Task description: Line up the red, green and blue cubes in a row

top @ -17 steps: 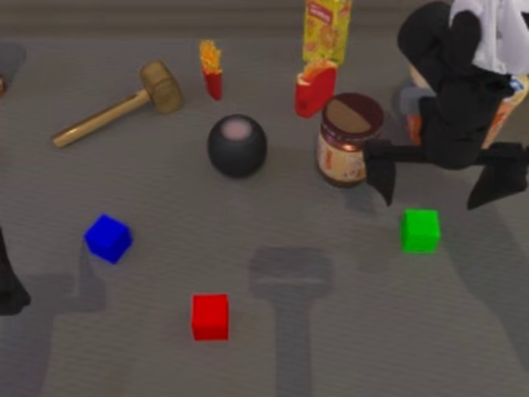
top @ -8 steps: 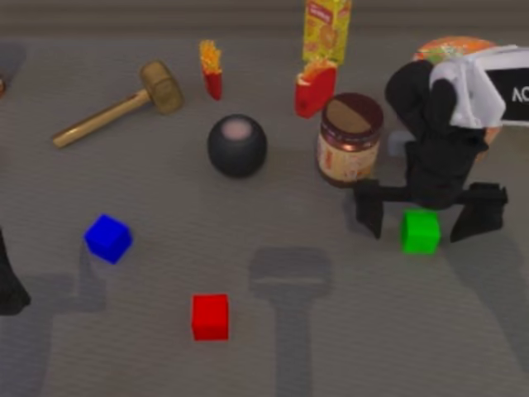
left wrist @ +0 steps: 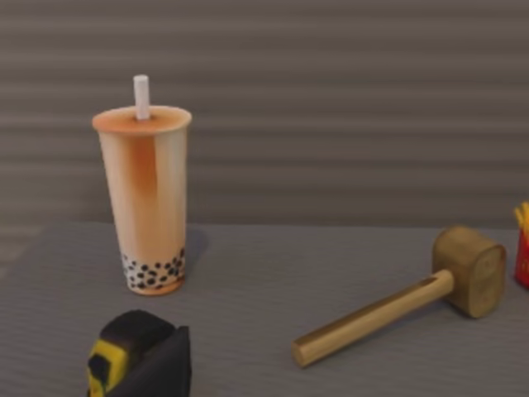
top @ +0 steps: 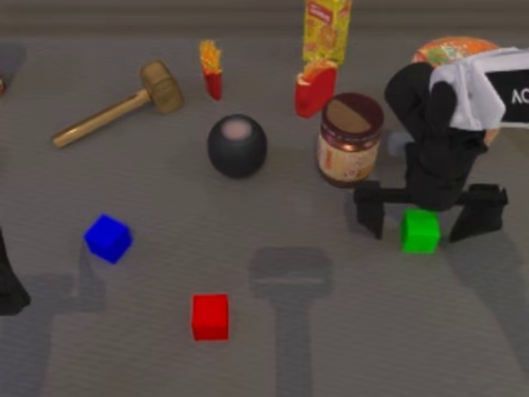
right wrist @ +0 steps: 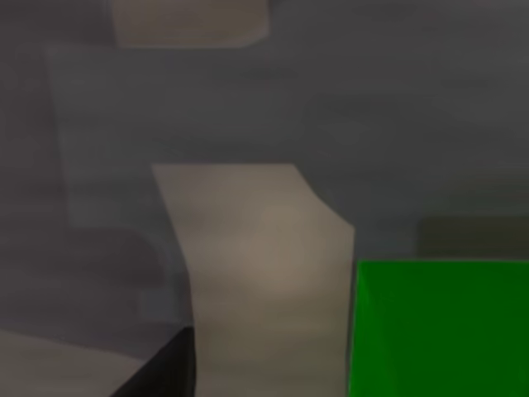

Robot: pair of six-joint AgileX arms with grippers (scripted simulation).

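Grey table (top: pixel 331 347); right gripper (top: pixel 430 217) (jaws wide) straddles green cube (top: pixel 420 231).

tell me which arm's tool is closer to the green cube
Right. The right tool hangs open straddling the green cube, one finger on each side. The left arm sits parked at the table's left edge, far from it.
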